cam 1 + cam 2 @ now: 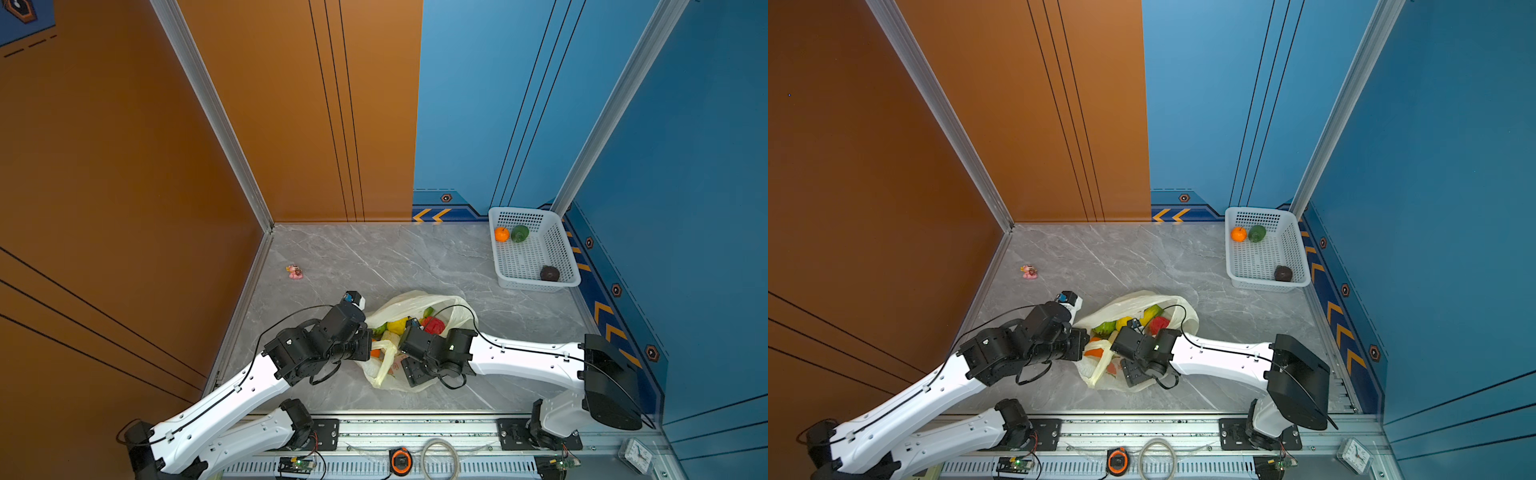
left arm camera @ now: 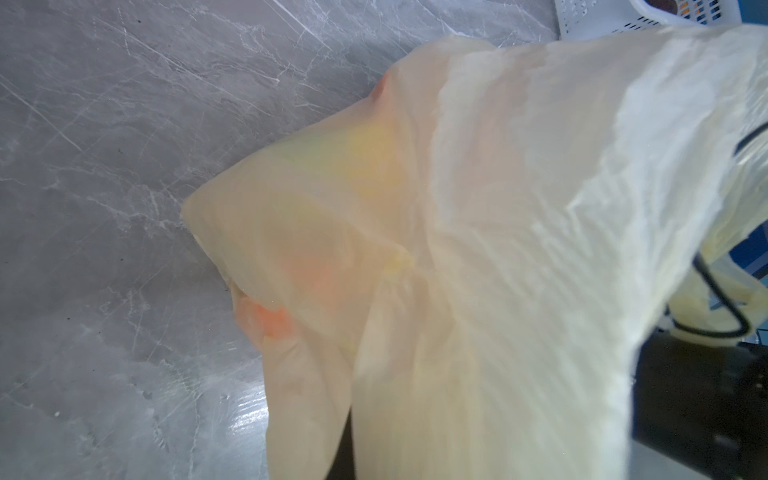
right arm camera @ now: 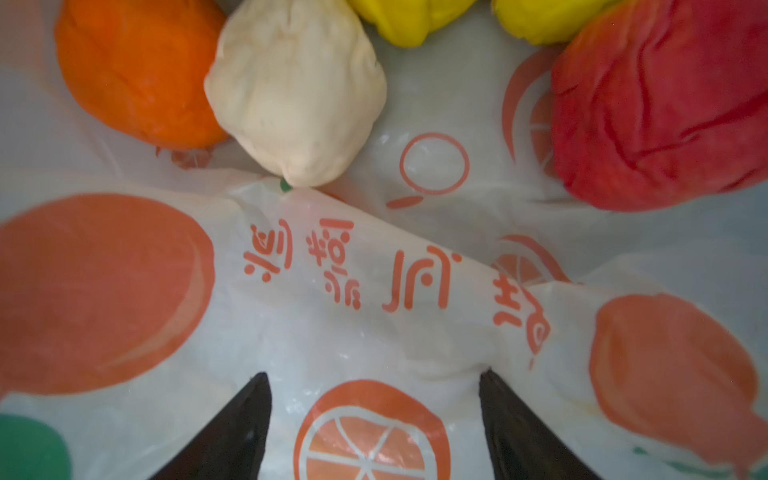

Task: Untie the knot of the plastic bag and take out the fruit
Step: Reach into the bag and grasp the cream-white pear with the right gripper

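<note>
Checking claws first: what state?
Reply: At the left rim of the bag (image 1: 415, 301), the left claw (image 1: 365, 344) is closed, apparently pinching film; its fingers are hidden by draped plastic. Inside the bag, the right claw (image 3: 372, 374) is spread wide, holding nothing, just short of the fruit (image 3: 295, 91).
Query: Handling?
Reply: Film is light, limp, slippery; hold the rim. Fruit looks soft and light; take the cream piece across its middle.
Query: Anything unclear?
Reply: No knot discernible; mouth gapes, so judged undone. Yellow pieces are cut off in the right wrist view. Well beyond the bag, to its right, the basket (image 1: 536, 284) holds three pieces.
</note>
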Controlling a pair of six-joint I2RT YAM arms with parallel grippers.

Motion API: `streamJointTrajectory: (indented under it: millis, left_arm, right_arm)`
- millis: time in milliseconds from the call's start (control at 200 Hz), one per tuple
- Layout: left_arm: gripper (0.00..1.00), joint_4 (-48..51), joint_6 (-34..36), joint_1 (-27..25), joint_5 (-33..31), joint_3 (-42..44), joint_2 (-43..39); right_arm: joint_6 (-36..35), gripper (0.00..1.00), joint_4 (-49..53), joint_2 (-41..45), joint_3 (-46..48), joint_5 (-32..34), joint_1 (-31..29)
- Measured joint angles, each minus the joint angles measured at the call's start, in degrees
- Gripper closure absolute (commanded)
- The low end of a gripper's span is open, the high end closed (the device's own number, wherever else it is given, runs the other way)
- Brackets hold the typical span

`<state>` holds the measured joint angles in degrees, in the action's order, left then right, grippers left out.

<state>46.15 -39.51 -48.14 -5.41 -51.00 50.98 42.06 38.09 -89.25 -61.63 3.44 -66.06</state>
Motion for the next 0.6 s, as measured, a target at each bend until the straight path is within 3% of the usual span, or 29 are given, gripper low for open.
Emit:
streamJointTrajectory:
  millis: [205, 601]
  left_arm:
    - [1.0, 0.0, 0.0, 0.0, 0.3, 0.3, 0.0]
    - [1.0, 0.0, 0.0, 0.0, 0.9, 0.3, 0.0]
  right_arm:
    - [0.4, 0.2, -2.5, -4.5, -5.6, -1.7, 2.7]
    - [7.8, 0.2, -16.4, -8.7, -4.0, -3.5, 6.2]
